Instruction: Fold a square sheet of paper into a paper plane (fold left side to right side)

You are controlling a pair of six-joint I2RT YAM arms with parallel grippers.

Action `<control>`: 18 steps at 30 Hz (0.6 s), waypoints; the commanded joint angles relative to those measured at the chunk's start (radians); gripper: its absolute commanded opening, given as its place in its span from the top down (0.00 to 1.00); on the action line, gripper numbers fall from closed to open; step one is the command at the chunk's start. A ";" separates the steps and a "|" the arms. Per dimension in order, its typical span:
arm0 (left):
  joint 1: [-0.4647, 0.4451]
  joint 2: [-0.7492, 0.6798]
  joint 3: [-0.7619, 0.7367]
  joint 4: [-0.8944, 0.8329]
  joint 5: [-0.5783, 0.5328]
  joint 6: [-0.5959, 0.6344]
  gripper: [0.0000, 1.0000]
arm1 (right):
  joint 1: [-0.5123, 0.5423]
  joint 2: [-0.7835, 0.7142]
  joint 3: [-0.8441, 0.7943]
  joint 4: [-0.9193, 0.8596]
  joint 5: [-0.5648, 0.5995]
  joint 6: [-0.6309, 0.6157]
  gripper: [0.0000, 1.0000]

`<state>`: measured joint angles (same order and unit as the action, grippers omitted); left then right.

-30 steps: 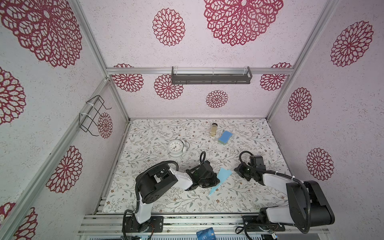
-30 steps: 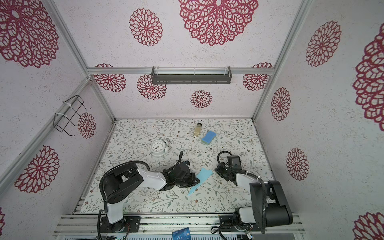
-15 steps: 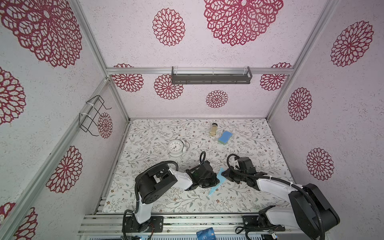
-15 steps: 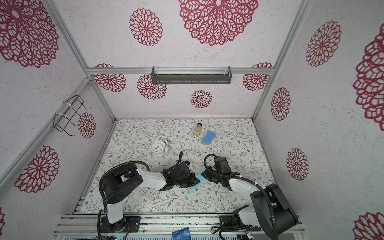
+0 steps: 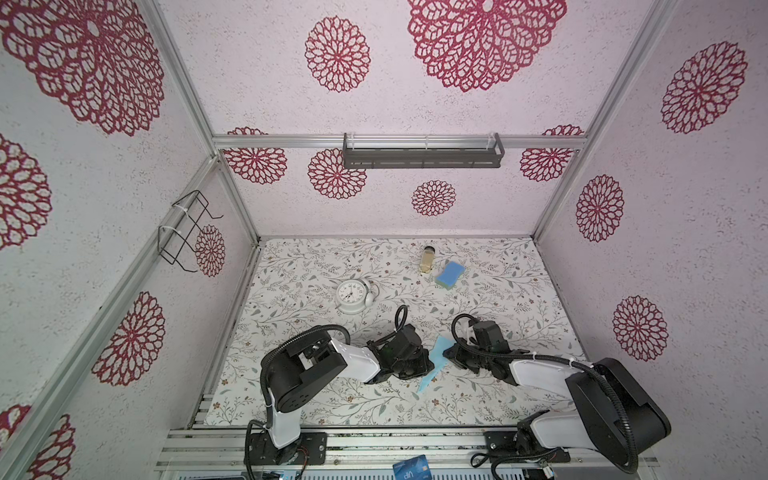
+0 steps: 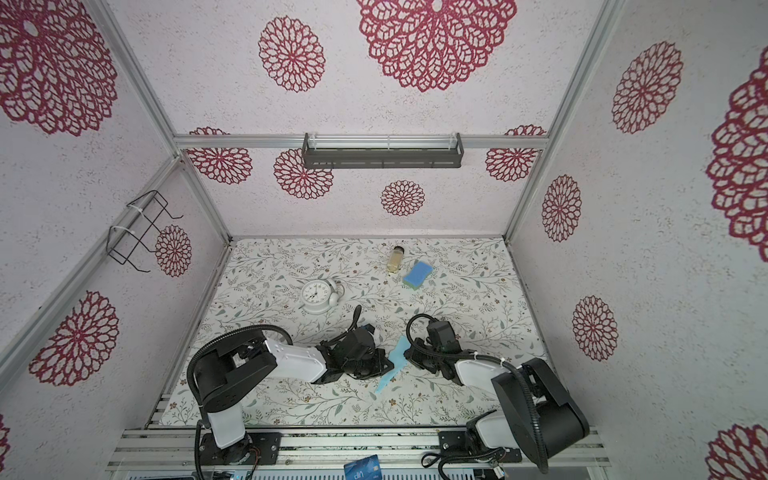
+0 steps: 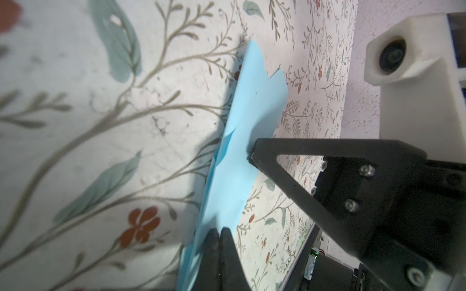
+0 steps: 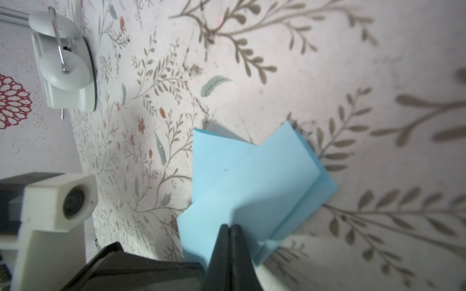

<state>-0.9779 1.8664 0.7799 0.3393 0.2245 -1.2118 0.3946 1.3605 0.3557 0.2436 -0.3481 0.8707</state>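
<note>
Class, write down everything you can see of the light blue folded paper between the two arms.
The light blue paper plane is thin, matte, plain paper, folded into layered flaps with a notched rear edge, tapering to a long nose aimed at the table's near edge. It lies on the floral tablecloth between both arms. The shut left end effector and shut right end effector both rest their tips on it; pinching is unclear.
</note>
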 commanded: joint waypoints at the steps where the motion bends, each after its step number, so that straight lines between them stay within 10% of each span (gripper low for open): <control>1: -0.013 -0.024 -0.048 -0.065 -0.019 -0.026 1.00 | 0.003 0.025 -0.025 -0.059 0.070 -0.023 1.00; 18: -0.104 -0.132 -0.185 -0.054 -0.076 -0.114 1.00 | 0.002 0.044 -0.023 -0.052 0.080 -0.035 1.00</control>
<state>-1.0573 1.7466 0.6327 0.3599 0.1703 -1.2903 0.3954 1.3720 0.3550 0.2665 -0.3450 0.8635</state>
